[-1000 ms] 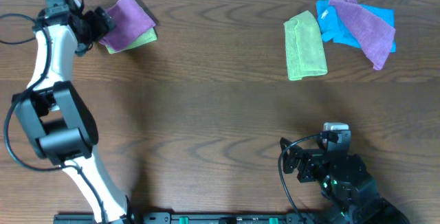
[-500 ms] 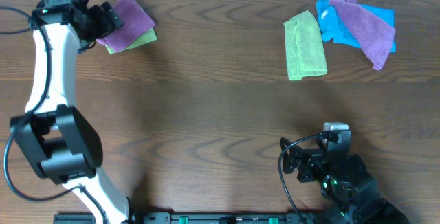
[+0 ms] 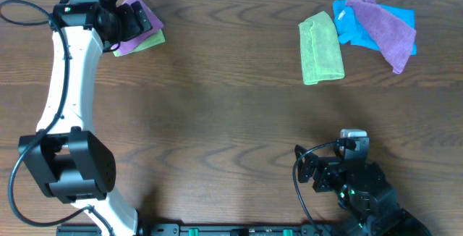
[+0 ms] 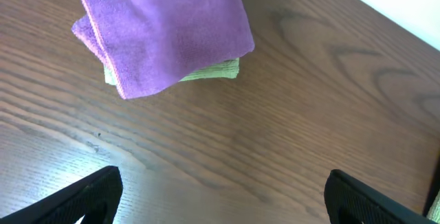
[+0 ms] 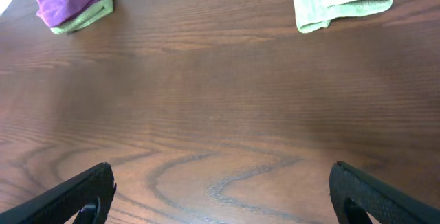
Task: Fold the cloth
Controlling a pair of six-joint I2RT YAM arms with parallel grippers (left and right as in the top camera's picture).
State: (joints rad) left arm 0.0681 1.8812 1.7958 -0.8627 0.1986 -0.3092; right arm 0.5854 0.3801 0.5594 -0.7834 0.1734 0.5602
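Swinging in from the left, the left arm (image 3: 69, 84) now holds its jaws wide apart and empty above the cloth (image 4: 168, 31), which lies folded atop a lime-green cloth (image 4: 213, 69) at the tabletop's (image 4: 275, 128) far-left corner, so the fold looks finished; the right jaws likewise gape empty.

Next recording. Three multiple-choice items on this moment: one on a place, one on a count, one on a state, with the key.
1. The tagged purple cloth lies on: A) a lime-green cloth B) a plate C) a box.
2. Lime-green cloths in the overhead view: A) one B) two C) four.
3. The left end effector is: A) shut on the cloth B) open, holding nothing C) out of view.
Key: 1A, green edges peek out beneath it; 2B, one under the purple cloth, a second lime-green cloth lying apart; 3B, its fingers stand wide apart.
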